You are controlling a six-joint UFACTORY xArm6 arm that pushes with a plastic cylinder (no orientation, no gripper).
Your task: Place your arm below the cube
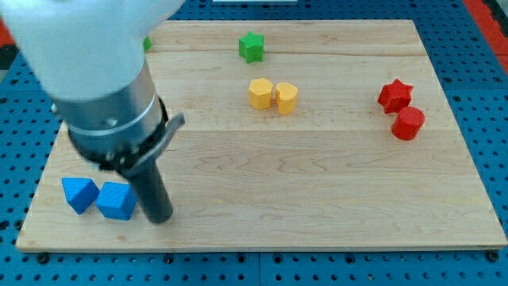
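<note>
Wooden board (pixel 317 183) on blue pegboard (pixel 476 48); my tip (pixel 161 218) beside blue cube (pixel 117 201).

Our tip (pixel 161 218) sits just right of two blue blocks (pixel 99 197); the table (pixel 317 191) rightward lies open to us.

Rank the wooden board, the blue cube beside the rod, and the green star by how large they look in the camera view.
1. Wooden board, by far the largest.
2. Blue cube, just left of my tip.
3. Green star, smallest, though it sits at the view's top, perhaps farther away, so the true difference is unsure.
</note>
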